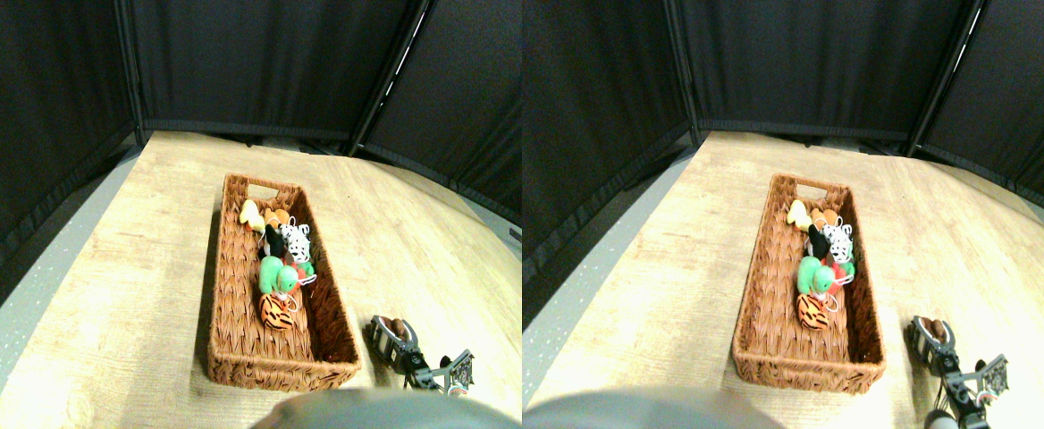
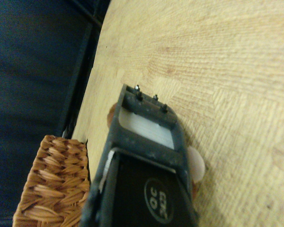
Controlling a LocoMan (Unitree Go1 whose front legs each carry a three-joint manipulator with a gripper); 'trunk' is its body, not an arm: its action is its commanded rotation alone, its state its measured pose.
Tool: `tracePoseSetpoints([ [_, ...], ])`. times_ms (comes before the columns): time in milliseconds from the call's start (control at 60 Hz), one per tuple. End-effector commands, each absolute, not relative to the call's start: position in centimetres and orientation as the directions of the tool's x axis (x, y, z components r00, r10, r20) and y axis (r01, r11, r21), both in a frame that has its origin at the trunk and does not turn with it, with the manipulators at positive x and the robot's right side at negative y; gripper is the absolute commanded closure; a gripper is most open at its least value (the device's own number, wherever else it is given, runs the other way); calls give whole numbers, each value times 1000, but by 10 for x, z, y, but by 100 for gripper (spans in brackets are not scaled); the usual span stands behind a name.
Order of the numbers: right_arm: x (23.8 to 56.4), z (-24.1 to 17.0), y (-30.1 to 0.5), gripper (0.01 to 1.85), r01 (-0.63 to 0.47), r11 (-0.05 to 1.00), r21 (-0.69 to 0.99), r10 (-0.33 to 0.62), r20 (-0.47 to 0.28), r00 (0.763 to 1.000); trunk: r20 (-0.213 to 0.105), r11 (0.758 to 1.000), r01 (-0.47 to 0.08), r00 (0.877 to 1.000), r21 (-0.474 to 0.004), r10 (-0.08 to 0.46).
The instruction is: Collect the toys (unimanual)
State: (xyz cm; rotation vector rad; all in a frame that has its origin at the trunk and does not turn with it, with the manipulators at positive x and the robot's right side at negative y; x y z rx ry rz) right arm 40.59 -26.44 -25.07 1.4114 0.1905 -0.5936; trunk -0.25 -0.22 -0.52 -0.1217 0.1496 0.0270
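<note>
Toys (image 1: 279, 259) piled inside basket (image 1: 240, 353), tiger (image 1: 277, 311) nearest. Gripper (image 1: 388, 331) low on table (image 1: 129, 295) at basket's 3 o'clock, over brown-pale toy (image 2: 197, 165), likely grabbing last stray. Jaw state: cannot tell.

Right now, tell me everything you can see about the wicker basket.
The wicker basket is long, rectangular and brown, woven from what looks like rattan, with a cut-out handle slot in its far end wall. It sits flat on the pale wood-grain table, lengthwise away from the camera. Inside lies a row of soft toys, from yellow at the far end to a striped tiger nearest. The right gripper is beside its near right corner, not touching it.
</note>
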Motion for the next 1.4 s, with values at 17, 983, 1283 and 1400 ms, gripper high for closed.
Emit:
tracePoseSetpoints([
  [17, 404, -256, -268, 168, 565, 49, 824, -352, -515, 781, -158, 991, -44, 987, -125, 23],
  [983, 475, -145, -206, 169, 286, 341, 895, -17, -299, 954, -98, 973, -122, 990, -196, 104],
  [1283, 489, -125, -181, 170, 232, 397, 888, 71, -282, 957, -93, 962, -159, 986, -224, 141],
  [1400, 494, -120, -170, 172, 223, 368, 903, 121, -284, 951, -95, 955, -179, 982, -235, 161],
])
